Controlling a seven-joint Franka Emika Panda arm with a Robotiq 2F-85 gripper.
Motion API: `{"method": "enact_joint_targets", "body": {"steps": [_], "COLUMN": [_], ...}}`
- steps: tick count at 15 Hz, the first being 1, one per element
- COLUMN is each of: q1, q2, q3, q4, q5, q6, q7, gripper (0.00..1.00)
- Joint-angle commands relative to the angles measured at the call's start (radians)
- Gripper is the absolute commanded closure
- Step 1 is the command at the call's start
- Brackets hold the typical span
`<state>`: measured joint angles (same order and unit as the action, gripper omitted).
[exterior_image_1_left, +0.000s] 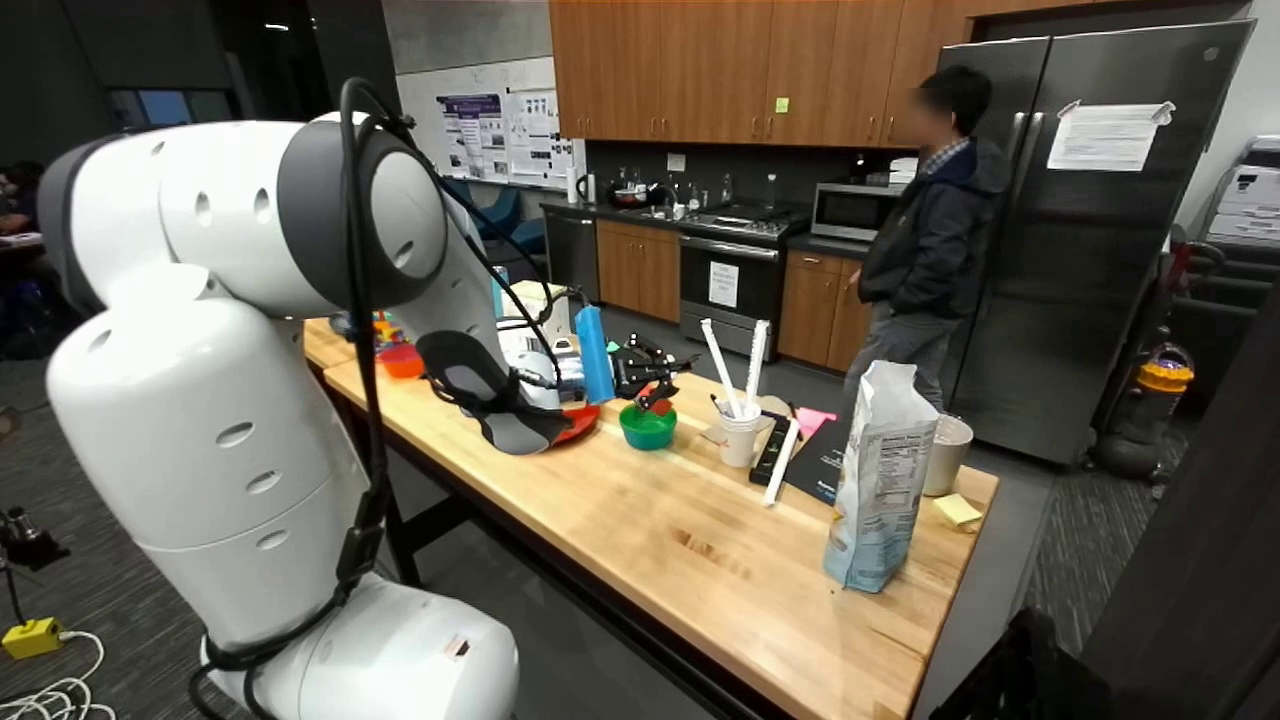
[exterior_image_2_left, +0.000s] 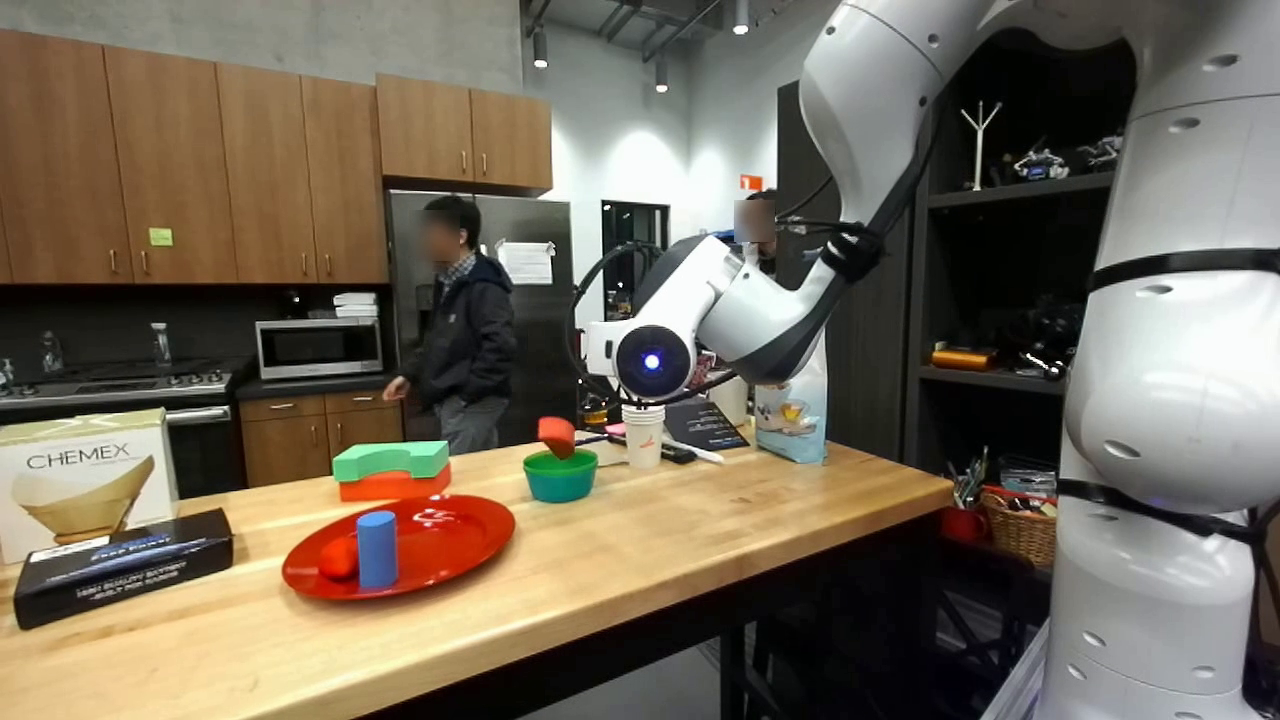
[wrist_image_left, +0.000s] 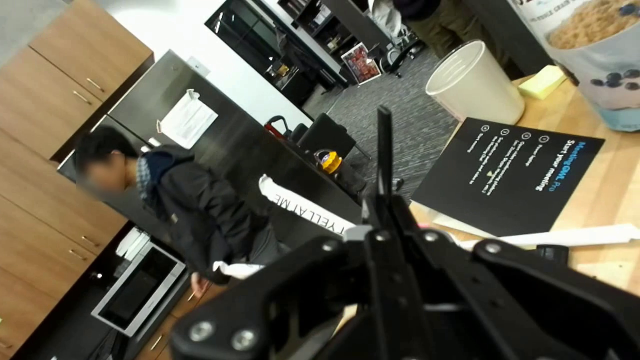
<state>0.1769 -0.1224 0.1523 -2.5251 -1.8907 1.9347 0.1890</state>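
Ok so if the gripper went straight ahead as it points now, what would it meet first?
Probably the tall slim white strips sticking up from the white paper cup, though depth is unclear.

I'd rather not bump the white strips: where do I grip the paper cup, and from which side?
Probably by mid-wall: the paper cup stands upright, narrowing downward. Come in level from the side facing the green bowl: white strips rising from the cup would hinder a grip from above, and a black object lies on the cup's other side.
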Motion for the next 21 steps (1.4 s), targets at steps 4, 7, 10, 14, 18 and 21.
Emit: {"method": "enact_joint_targets", "body": {"steps": [4,7,10,14,18,21], "q1": [-0.002,-0.006,-0.003,0.001,0.007,0.005], "q2": [-0.043,-0.055,-0.071,-0.101,-0.109,-0.098], "q3": [-0.010,-0.016,-0.021,-0.034,-0.037,-0.040], "q4": [-0.015,-0.011,-0.008,0.000,0.008,0.019], "q5": [0.052,0.047,0.053,0.061,0.074,0.078], "q6": [0.011,0.019,0.041,0.147,0.243,0.310], "q7": [-0.013,-0.013,-0.007,0.026,0.055,0.065], "gripper": [0.99,0.99,0.99,0.99,0.99,0.99]}}
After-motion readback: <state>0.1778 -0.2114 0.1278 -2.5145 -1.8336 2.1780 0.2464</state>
